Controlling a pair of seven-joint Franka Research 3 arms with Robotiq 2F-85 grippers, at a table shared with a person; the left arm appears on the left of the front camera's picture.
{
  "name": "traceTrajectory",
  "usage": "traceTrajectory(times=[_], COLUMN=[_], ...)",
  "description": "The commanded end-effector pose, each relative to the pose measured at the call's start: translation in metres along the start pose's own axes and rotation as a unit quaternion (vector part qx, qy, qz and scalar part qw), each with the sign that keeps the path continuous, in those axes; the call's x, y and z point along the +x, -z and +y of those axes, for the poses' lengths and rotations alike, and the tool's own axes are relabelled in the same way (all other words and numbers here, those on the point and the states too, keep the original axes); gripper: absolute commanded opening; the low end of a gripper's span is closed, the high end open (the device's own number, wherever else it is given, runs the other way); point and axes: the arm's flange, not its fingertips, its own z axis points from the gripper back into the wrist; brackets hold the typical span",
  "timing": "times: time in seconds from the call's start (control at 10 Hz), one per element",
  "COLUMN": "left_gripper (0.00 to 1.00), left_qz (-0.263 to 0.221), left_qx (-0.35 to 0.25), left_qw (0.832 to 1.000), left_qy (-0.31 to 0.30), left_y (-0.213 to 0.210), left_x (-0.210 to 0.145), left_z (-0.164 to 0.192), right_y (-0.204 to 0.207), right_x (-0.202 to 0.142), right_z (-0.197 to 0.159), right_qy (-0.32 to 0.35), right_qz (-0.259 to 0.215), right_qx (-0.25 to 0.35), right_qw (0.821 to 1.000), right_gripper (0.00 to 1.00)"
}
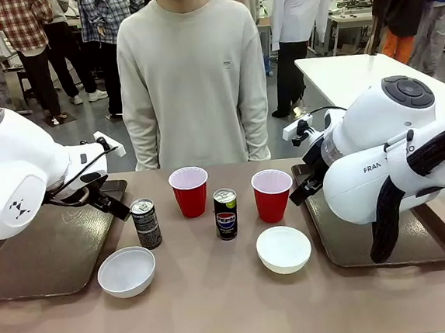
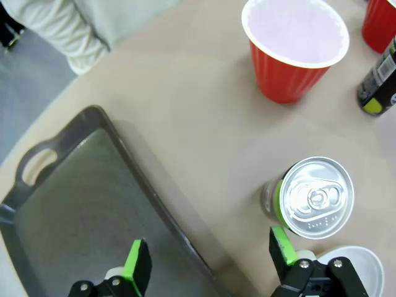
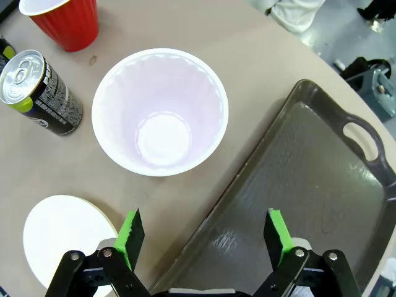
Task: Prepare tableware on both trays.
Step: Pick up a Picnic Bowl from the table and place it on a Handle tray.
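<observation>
Two red cups [image 1: 190,191] [image 1: 273,195] stand mid-table with the black Pepsi can [image 1: 226,214] between them and the grey can [image 1: 146,223] to the left. In front lie two white bowls [image 1: 126,271] [image 1: 283,248]. Both brown trays, the left tray [image 1: 51,255] and the right tray [image 1: 346,241], are bare. My left gripper [image 2: 210,266] hangs open over its tray's rim [image 2: 154,198], beside the grey can [image 2: 315,198]. My right gripper [image 3: 204,238] is open above the right tray's edge [image 3: 260,167], close to a red cup [image 3: 159,111] and a bowl [image 3: 62,238].
A person in a pale sweater [image 1: 191,76] stands at the far edge of the table, hands out of sight. My bulky white arms [image 1: 13,177] [image 1: 385,152] overhang both trays. Bare tabletop [image 1: 219,307] runs along the near edge.
</observation>
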Motion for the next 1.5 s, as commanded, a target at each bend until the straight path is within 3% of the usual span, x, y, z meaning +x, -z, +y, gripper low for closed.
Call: traceTrajectory(times=[0.0,0.7,0.9,1.0,1.4], left_gripper=[1.0,1.0,1.0,1.0,1.0], left_qz=[0.0,0.0,0.032,0.031,0.067], left_qx=[0.0,0.0,-0.016,-0.027,-0.129], left_qw=[1.0,1.0,0.999,0.999,0.989], left_qy=[0.0,0.0,0.022,0.003,-0.033], left_y=[0.0,0.0,-0.053,-0.081,-0.119], left_x=[0.0,0.0,-0.047,-0.077,-0.148], left_z=[0.0,0.0,-0.005,-0.007,0.0], right_y=[0.0,0.0,-0.039,-0.065,-0.107], right_x=[0.0,0.0,-0.023,-0.047,-0.142], right_z=[0.0,0.0,0.017,0.033,0.069], right_qy=[0.0,0.0,0.007,0.015,0.039], right_qz=[0.0,0.0,0.02,0.038,0.142], right_qx=[0.0,0.0,0.005,0.025,0.096], right_qw=[1.0,1.0,1.0,0.999,0.984], right_gripper=[1.0,1.0,1.0,1.0,1.0])
